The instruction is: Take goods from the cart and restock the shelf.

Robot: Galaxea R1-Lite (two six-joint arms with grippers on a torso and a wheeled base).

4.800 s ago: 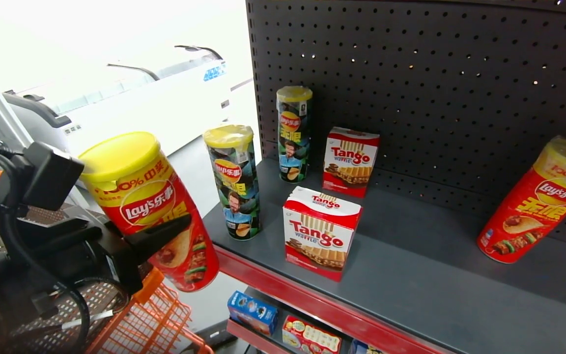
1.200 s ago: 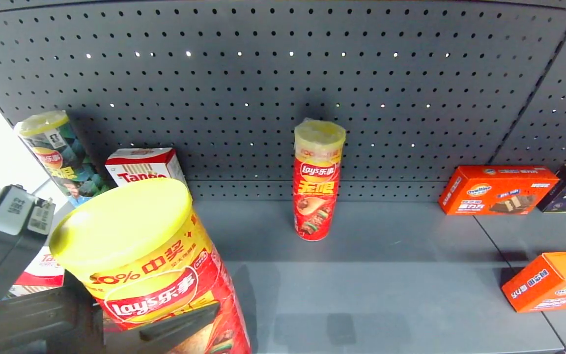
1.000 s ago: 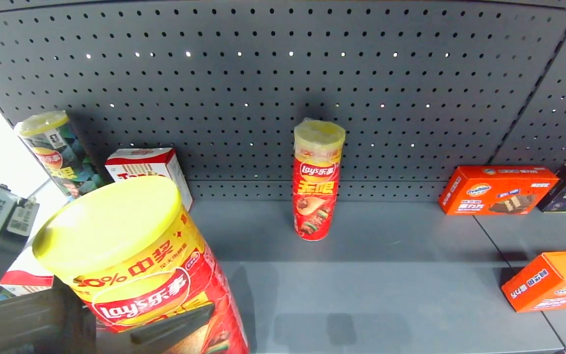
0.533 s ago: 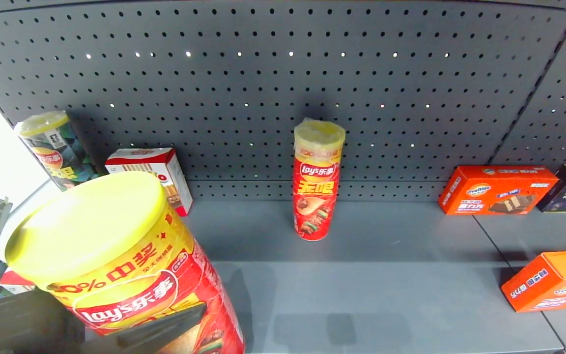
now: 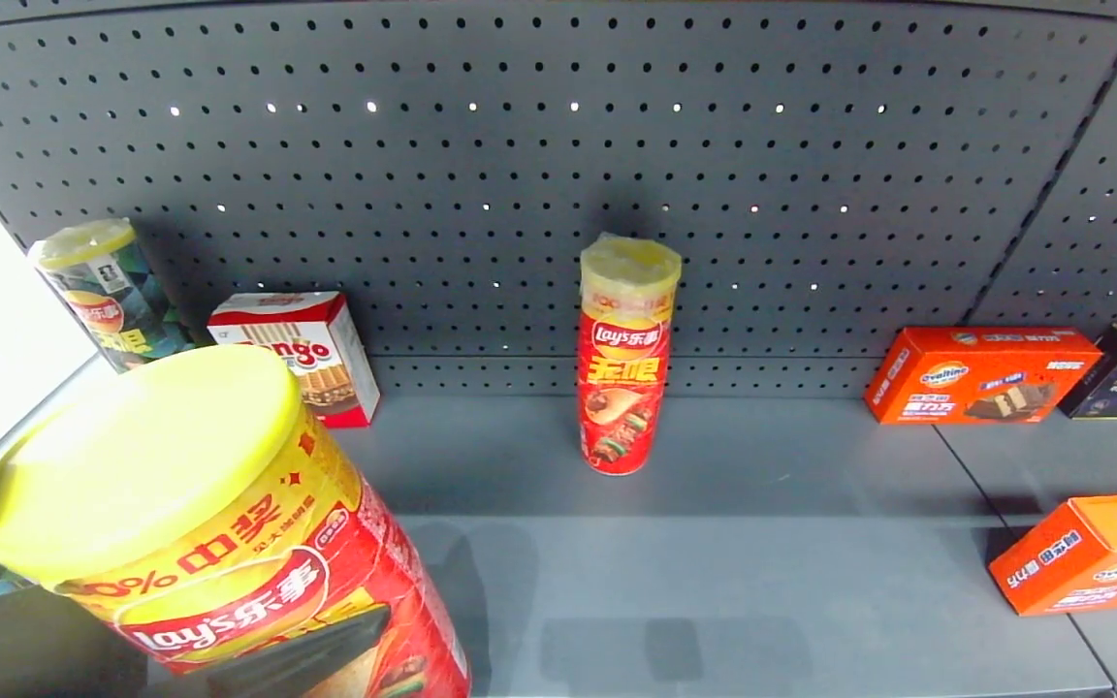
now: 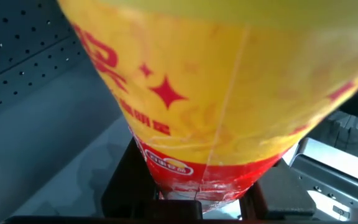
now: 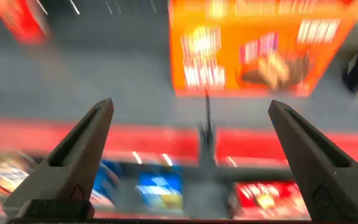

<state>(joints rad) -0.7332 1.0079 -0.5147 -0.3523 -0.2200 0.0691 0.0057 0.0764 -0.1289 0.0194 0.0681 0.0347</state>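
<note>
The left gripper (image 6: 197,202) is clamped low on a wide chip can (image 5: 209,523), which hangs tilted over the front left of the shelf (image 5: 733,582), near the wafer box (image 5: 302,354). Released at that lean, the can would likely land on its base rim and topple or roll. Its glossy cylindrical wall could also slide between the 2 fingers. The lid is smooth yellow plastic and the deck is matte grey metal. The right gripper (image 7: 194,155) is spread apart and empty.

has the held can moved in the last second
Yes: the held can slid left, away from the standing red can, uncovering the wafer box.
</note>
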